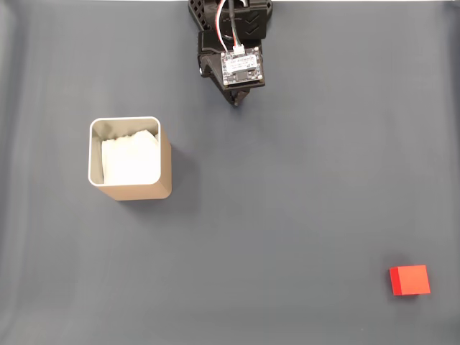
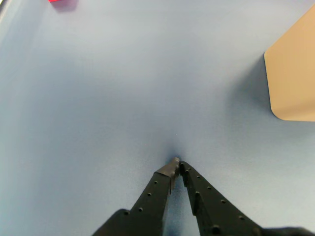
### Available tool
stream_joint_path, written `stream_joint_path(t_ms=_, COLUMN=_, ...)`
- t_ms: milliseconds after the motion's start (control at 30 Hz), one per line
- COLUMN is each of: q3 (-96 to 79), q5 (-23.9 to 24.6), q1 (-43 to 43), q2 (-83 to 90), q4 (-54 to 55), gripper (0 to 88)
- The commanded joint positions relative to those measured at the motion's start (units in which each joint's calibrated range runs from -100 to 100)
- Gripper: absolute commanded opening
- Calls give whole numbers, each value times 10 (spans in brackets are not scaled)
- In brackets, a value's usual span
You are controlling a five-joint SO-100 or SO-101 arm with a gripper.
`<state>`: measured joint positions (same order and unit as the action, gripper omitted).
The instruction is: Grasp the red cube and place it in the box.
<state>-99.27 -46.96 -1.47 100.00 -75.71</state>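
The red cube (image 1: pixel 410 280) lies on the grey mat at the lower right of the fixed view; a sliver of the red cube (image 2: pixel 56 1) shows at the top left edge of the wrist view. The tan box (image 1: pixel 131 159) with a pale rim and white lining stands left of centre, and its tan wall (image 2: pixel 295 73) fills the right edge of the wrist view. My black gripper (image 1: pixel 235 102) hangs at the top centre, far from both. In the wrist view the gripper (image 2: pixel 177 162) is shut, tips touching, with nothing between them.
The grey mat (image 1: pixel 287 201) covers the whole surface. The arm's wrist and a small circuit board (image 1: pixel 242 67) sit at the top centre. Open mat lies between the gripper, box and cube.
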Motion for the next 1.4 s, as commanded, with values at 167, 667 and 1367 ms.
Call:
stream_joint_path(t_ms=167, q3=-5, q5=5, q1=2, q2=0, q4=-7, gripper=8)
stream_joint_path(t_ms=667, q3=-5, q5=5, q1=2, q2=0, q4=-7, gripper=8)
stream_joint_path(t_ms=1367, q3=-5, q5=5, q1=2, q2=0, q4=-7, gripper=8)
